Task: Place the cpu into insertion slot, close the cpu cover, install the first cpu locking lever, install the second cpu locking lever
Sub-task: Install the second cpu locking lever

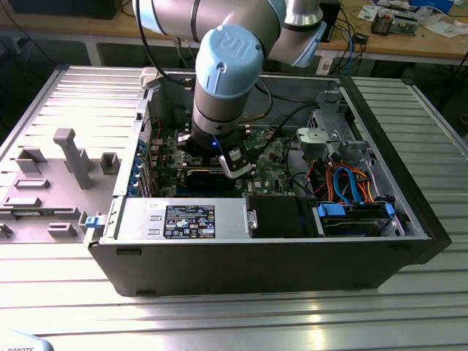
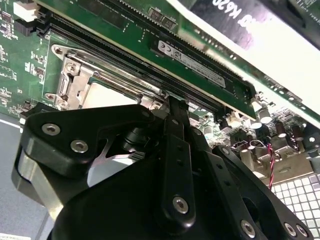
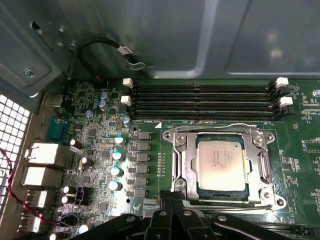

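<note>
Tool (image 1: 232, 165) is down inside the open computer case (image 1: 409, 219), right over the green motherboard (image 1: 274, 167). Exterior view: arm (image 1: 227, 66) comes in from the far side, the last joint with the blue cap pointing toward the camera, wrist section straight down into the case. Case lies on its side on the slatted metal worktop (image 1: 234, 314), and a grey plastic fixture tray (image 1: 58, 175) sits beside it on the exterior view's left. Finger state can't be read from this angle.

Second wrist view: black tool (image 2: 172, 107) linkage fills the foreground, fingers drawn close together with the tips at the edge of the insertion slot (image 2: 75, 75). They're not pinching anything (tips partly hidden by the tool's own links). A memory stick (image 2: 200, 60) sits in the long slots just beyond the socket.

First wrist view: the cpu (image 3: 221, 162) is seated flat in the insertion slot (image 3: 182, 187), silver top facing up. The cpu cover (image 3: 256, 172) lies down around the chip, its window framing it. A thin wire locking lever (image 3: 215, 126) runs along the socket edge next to the black memory slots (image 3: 200, 100). Tool fingertips (image 3: 172, 200) sit just at the socket's near edge, between the cover frame and the camera.
</note>
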`<state>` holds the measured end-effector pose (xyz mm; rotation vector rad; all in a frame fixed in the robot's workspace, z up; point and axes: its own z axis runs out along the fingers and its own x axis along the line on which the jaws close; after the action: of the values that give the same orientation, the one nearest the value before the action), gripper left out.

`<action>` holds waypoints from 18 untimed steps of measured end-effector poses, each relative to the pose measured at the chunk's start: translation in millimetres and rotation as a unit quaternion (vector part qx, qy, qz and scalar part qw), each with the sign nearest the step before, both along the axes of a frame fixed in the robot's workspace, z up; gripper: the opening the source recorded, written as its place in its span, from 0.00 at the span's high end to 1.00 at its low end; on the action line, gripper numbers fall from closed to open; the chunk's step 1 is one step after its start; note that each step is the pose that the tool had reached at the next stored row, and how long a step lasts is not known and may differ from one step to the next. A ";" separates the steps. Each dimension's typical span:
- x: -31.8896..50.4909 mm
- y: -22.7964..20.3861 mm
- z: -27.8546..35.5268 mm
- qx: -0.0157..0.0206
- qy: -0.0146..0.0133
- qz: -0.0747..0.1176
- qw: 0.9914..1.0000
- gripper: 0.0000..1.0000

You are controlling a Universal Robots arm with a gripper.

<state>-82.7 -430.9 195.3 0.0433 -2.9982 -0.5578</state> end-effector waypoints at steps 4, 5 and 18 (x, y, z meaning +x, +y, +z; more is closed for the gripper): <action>0.0 1.1 -1.6 0.000 0.000 0.000 1.000 0.89; 0.0 1.3 -2.0 0.000 0.000 0.000 1.000 0.89; -0.8 4.3 -2.9 -0.003 0.000 0.000 1.000 0.89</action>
<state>-83.5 -426.6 192.4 0.0428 -2.9997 -0.5501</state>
